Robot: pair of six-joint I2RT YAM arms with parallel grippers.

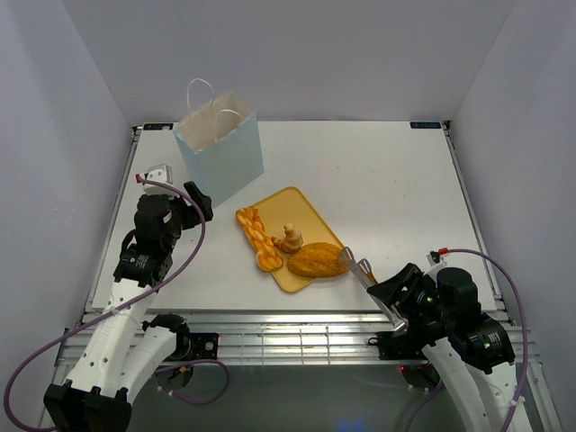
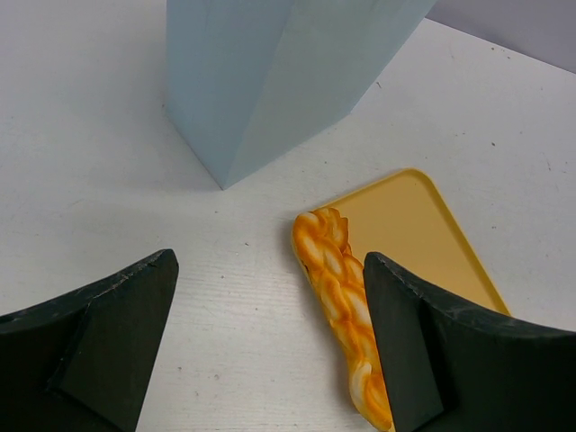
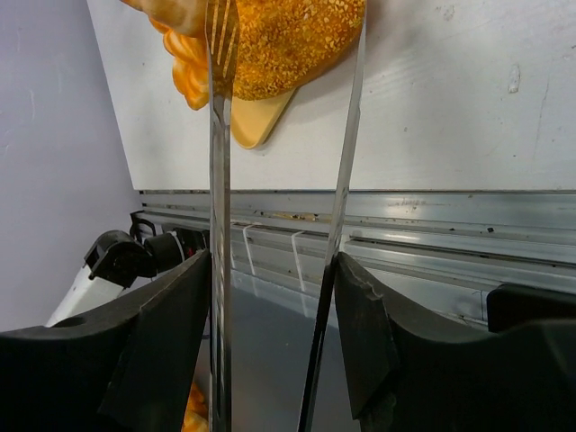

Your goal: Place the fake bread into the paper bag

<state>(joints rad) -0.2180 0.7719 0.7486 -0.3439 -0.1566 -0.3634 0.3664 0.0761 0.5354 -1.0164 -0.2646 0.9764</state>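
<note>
On the yellow tray (image 1: pixel 297 205), at mid-worktop, lie three items: the orange braid (image 1: pixel 255 236) along the left edge, a small tan piece (image 1: pixel 290 238) in the middle, and the golden loaf (image 1: pixel 317 259) at the near end. The paper bag (image 1: pixel 220 148) stands upright at the far left with its mouth open, apart from the tray.

The right hand (image 3: pixel 270 270) is clamped on the metal tongs (image 3: pixel 219 180), with one blade against each finger. The blades stand apart. The slotted tip lies over the golden loaf and the other blade runs along its side.

The left hand (image 2: pixel 270 261) has its fingers wide apart and holds nothing. It is high over the worktop (image 1: pixel 387 180), near the bag's corner, with the braid just beside one finger.

The worktop is white and matt, with ridged metal rails along the near edge. Plain pale walls (image 1: pixel 297 54) enclose the left, far and right sides.
</note>
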